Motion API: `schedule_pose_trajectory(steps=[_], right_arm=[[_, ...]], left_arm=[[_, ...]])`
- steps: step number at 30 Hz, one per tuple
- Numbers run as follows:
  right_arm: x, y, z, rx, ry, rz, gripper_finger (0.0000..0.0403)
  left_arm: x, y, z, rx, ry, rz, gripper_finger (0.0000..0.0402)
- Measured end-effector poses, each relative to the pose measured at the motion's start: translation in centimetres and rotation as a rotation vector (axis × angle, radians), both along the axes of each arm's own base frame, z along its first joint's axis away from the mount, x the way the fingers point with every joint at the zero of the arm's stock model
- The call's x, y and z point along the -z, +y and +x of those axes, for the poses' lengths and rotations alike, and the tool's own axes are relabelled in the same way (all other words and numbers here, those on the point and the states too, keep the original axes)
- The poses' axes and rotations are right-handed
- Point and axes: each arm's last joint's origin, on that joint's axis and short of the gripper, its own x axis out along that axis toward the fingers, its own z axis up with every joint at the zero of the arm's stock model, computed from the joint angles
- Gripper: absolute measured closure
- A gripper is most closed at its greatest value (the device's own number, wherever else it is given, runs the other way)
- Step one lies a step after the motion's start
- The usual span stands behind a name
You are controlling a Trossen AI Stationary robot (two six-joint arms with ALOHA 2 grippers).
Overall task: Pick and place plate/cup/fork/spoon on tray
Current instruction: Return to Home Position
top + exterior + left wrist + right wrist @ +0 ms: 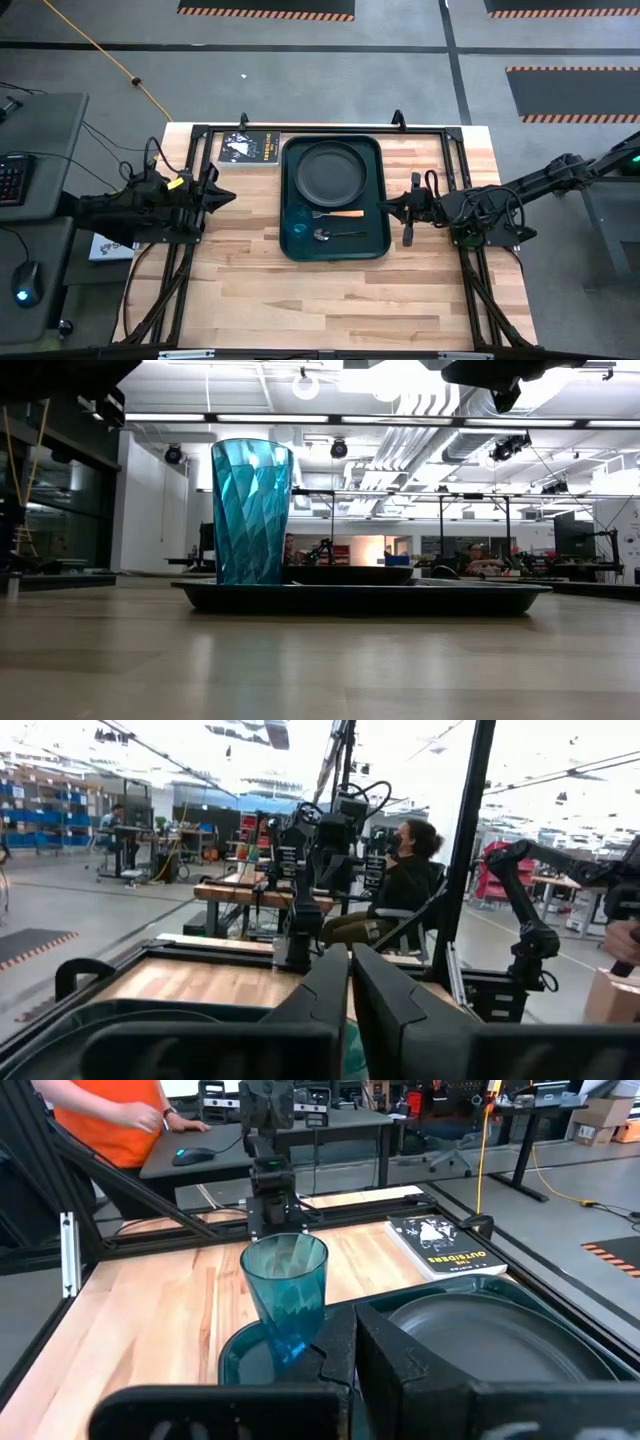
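A dark green tray (350,250) is sitting in the middle of the tabletop (330,300), close to the edge where a black book (250,149) is lying just beside the tray's corner. A round dark grey plate (330,170) is filling the tray's half nearer the book. A translucent teal cup (297,228) is standing upright in the tray's opposite corner on the left arm's side. An orange-handled fork (342,213) is lying just past the plate's rim, and a black-handled spoon (338,235) is lying beside it, both crosswise on the tray and next to the cup.

The right gripper (383,207) is hanging above the tray's rim on its own side, fingers pressed together and holding nothing. The left gripper (228,193) is hovering over bare wood between the tabletop's left edge and the tray, well apart from the tray, its fingers drawn to a thin slit and carrying nothing.
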Motion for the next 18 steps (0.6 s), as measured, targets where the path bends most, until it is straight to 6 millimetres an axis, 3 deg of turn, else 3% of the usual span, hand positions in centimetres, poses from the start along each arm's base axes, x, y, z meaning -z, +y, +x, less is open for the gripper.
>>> schedule_pose_trajectory(steps=[7, 18], right_arm=[[0.0, 0.0, 0.0, 0.002, -0.006, 0.031, 0.0403], [-0.1, 0.0, -0.1, -0.006, -0.008, 0.038, 0.0403]], left_arm=[[1.0, -0.6, 0.7, 0.072, -0.148, -0.034, 0.0401], [1.9, -1.6, 0.8, 0.144, -0.07, 0.028, 0.0401]])
